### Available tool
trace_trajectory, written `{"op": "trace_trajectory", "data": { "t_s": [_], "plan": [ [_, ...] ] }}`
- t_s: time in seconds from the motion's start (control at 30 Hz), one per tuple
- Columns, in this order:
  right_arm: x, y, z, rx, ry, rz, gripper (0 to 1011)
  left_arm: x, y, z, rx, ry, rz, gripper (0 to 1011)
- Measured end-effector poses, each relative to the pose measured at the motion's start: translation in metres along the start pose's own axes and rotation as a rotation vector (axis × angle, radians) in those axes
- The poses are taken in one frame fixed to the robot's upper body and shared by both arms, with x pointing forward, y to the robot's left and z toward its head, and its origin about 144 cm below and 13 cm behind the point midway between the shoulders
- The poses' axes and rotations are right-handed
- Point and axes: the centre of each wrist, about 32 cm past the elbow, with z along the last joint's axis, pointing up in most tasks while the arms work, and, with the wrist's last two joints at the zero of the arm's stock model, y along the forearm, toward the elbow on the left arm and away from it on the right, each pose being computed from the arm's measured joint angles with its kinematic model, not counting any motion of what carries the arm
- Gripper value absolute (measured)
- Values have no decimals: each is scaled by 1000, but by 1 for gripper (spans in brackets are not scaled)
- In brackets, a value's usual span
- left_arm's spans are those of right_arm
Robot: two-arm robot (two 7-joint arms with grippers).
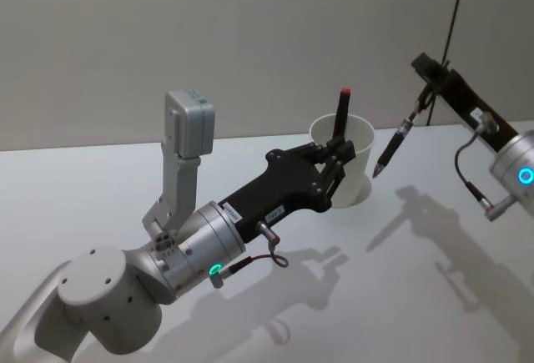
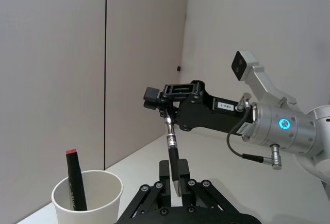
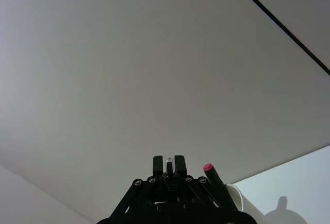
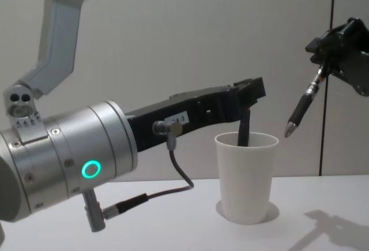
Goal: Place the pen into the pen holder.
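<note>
- The white surface (image 1: pixel 275 296) is carrying the pen holder (image 1: pixel 344 159), a white paper cup standing upright toward the far side, roughly mid-scene.
- The left tool (image 1: pixel 337 156) is reaching in from the near left and sitting at the cup's near-left side, just beside its rim. Its fingers (image 2: pixel 175 171) are lying close together with nothing between them; whether they are touching the cup cannot be told.
- A dark marker with a red cap (image 1: pixel 342 113) is standing inside the cup, leaning against the wall, its top sticking out above the rim.
- The right tool (image 1: pixel 429 79) is hanging in the air at the far right, above and to the right of the cup, well clear of the surface.
- It is clenching the upper end of the pen (image 1: pixel 394 148), a dark pen with a silver band.
- The pen is slanting down and leftward, its tip pointing toward the cup, level with the rim and just to its right, outside the cup and not touching it.
</note>
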Motion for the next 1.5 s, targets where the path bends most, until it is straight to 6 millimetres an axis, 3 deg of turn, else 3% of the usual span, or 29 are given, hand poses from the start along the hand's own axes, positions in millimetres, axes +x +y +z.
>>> {"op": "trace_trajectory", "data": {
  "t_s": [1.0,1.5],
  "plan": [
    [16,53,6,19,-20,19,119,0,0,0,0,0,0,113],
    [22,69,9,33,-67,21,119,0,0,0,0,0,0,113]
  ]
}}
